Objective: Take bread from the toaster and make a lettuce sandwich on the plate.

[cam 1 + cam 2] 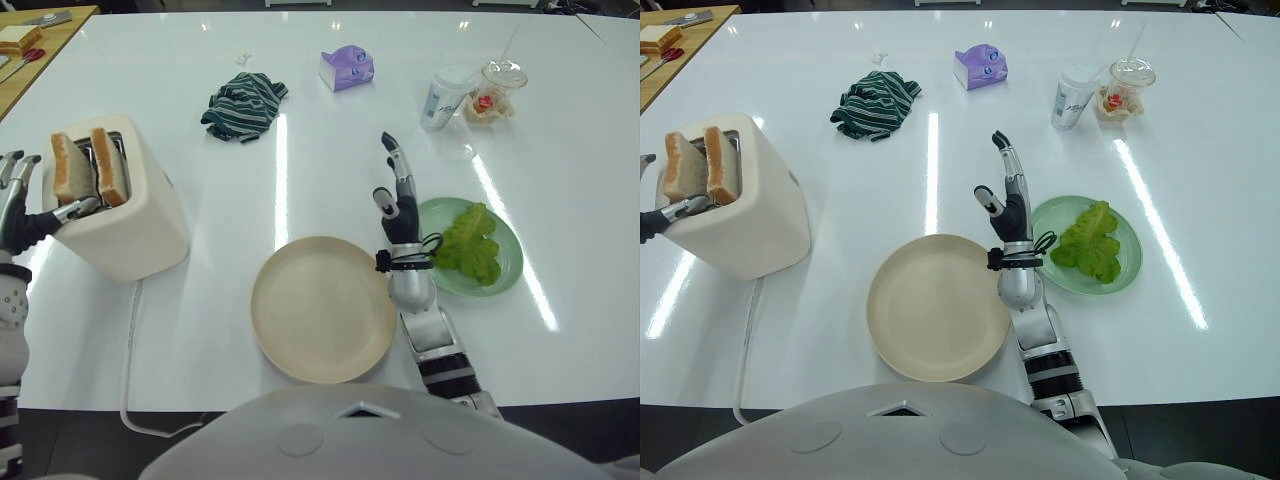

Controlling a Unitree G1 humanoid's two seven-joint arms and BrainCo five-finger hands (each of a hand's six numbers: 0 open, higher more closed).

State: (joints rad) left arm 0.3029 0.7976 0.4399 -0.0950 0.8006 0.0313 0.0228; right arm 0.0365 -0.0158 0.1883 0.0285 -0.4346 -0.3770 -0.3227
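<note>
Two bread slices (90,168), pale crumb with brown crust, upright side by side in the slots of a cream, round-cornered toaster (130,215) at the left of the glossy white bench (300,150). Left hand (18,205) beside the toaster's left side, fingers apart, one laid on its top edge by the bread, gripping nothing. Right hand (398,205) upright between the smooth round beige plate (322,308) and a pale green plate (505,270) of ruffled lettuce (472,243), fingers straight and apart, holding nothing.

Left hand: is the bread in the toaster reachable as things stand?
Probably yes. The left hand sits right beside the toaster, both bread slices stick up out of the slots, and nothing lies between hand and bread.
</note>
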